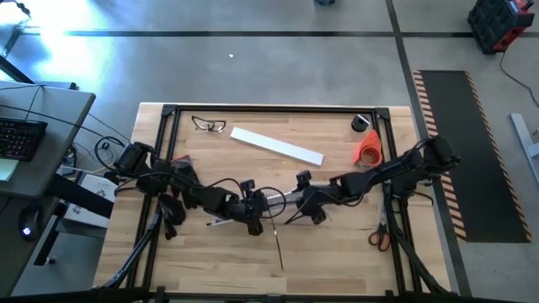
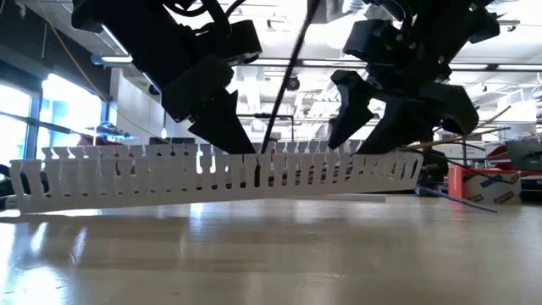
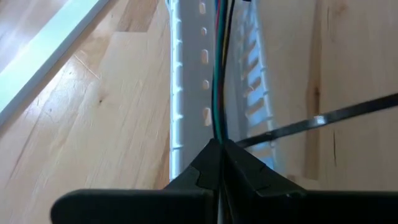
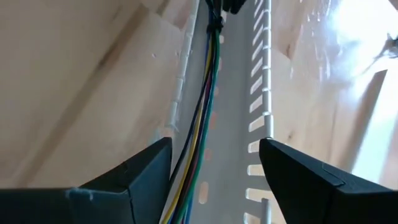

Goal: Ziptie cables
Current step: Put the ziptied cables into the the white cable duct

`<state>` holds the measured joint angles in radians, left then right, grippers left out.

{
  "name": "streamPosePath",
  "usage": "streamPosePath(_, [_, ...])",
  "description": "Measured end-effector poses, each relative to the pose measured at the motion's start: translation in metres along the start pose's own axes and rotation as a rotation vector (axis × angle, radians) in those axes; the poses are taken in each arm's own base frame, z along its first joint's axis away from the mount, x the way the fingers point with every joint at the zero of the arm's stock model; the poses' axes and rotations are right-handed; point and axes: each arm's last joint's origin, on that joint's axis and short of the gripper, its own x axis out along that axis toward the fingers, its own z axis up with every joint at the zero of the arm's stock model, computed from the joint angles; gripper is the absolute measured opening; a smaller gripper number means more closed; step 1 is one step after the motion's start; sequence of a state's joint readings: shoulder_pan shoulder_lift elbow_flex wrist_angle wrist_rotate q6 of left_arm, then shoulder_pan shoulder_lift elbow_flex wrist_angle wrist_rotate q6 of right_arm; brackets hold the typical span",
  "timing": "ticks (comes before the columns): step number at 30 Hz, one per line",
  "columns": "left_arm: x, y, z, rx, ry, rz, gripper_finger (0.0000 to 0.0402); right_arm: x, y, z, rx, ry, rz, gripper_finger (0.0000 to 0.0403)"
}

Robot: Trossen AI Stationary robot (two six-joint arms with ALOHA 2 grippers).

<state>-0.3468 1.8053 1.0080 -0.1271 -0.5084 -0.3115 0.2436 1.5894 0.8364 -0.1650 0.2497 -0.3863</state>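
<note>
Nearest in the low view, bare wooden table (image 2: 271,254), and on it a white slotted channel (image 2: 212,174) lying across, its fingers standing up. Just behind the channel, both grippers coming down from above. Left gripper (image 3: 219,163) closed tight on the cables (image 3: 217,74), thin coloured wires running along inside the channel. Right gripper (image 4: 214,168) standing wide, one finger on each side of the same cables (image 4: 202,124), not pressing them. From above, both grippers meeting near the table middle, left gripper (image 1: 253,209) and right gripper (image 1: 305,202) close to each other, the channel mostly hidden under them. The ziptie (image 3: 323,118), a thin dark strip, crossing the channel just beside the left fingers; from above seen sticking out toward the front edge (image 1: 277,244). Farther back, a white flat cover strip (image 1: 276,145), clear glasses (image 1: 209,124), an orange tape roll (image 1: 367,150). Scissors (image 1: 379,236) at the right edge.
</note>
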Motion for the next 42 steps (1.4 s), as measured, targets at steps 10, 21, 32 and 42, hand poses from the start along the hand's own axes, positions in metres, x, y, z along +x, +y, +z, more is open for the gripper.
streamPosePath(10, [0.0,0.0,0.001,-0.002,-0.005,-0.002,0.0,0.001,-0.003,0.0,0.049,-0.041,0.082,0.015])
streamPosePath(21, [-0.001,-0.002,0.001,0.007,-0.015,-0.01,0.0,-0.004,-0.011,0.004,0.185,-0.093,0.056,0.0014])
streamPosePath(32, [-0.012,-0.016,0.007,0.058,-0.08,-0.02,0.0,-0.011,-0.01,0.004,0.294,-0.123,0.209,0.0173])
streamPosePath(42, [-0.024,-0.033,0.003,0.057,-0.11,-0.027,0.0,0.021,0.002,-0.014,0.34,0.084,0.154,0.0392])
